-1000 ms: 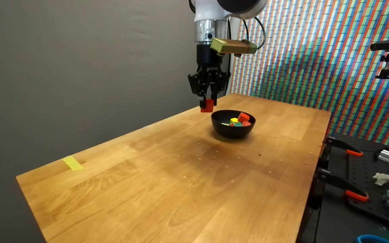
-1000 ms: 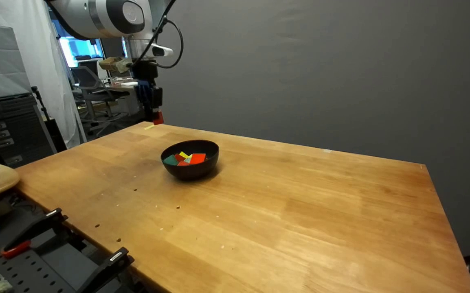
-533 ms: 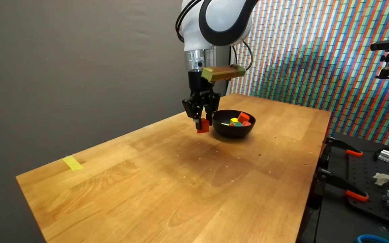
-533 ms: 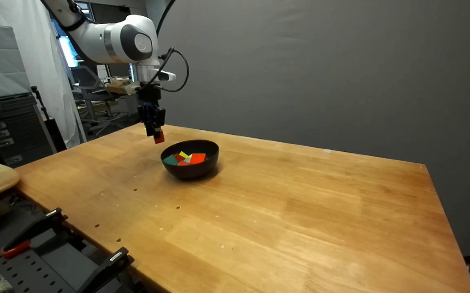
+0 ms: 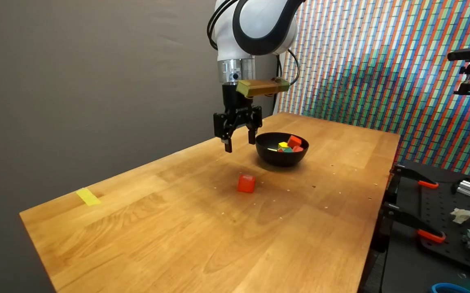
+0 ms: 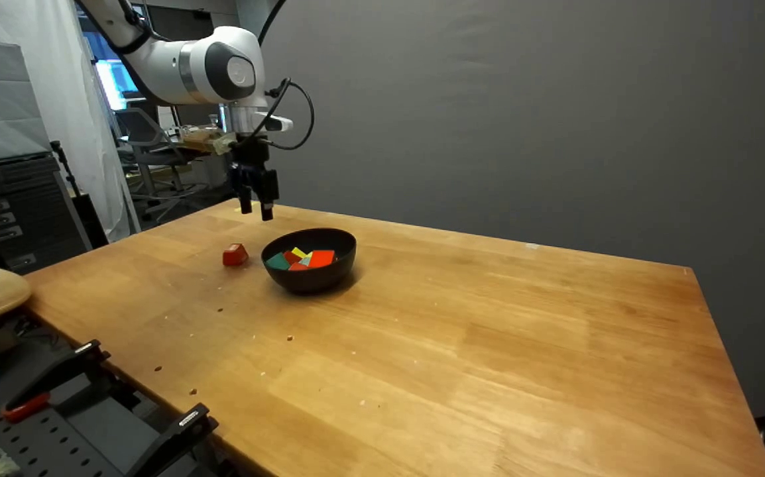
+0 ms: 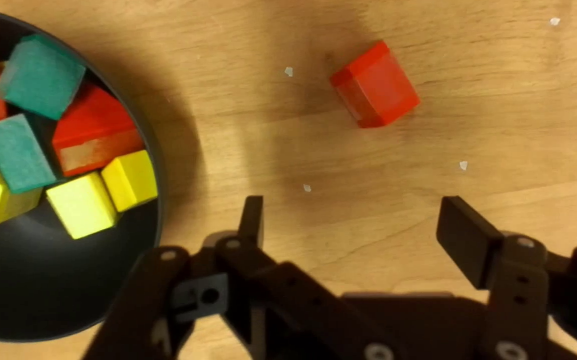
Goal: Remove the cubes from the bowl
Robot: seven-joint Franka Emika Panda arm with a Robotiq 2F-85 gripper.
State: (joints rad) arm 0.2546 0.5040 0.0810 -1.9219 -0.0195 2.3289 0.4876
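We see the gripper [image 7: 351, 220] above the table [image 5: 157, 244], its jaws standing wide apart, the table showing between them; lower than the gripper and clear of it, a red cube [image 7: 376, 87] lies on the table; in the wrist view we find it beyond the tips, within the span of the gap; in both exterior views the bowl [image 7: 58, 285] stands near the gripper but apart from it; inside we make out yellow cubes [image 7: 82, 206], green cubes [image 7: 18, 154] and red cubes [image 7: 93, 130], bunched towards one side; how many in all, we cannot tell.
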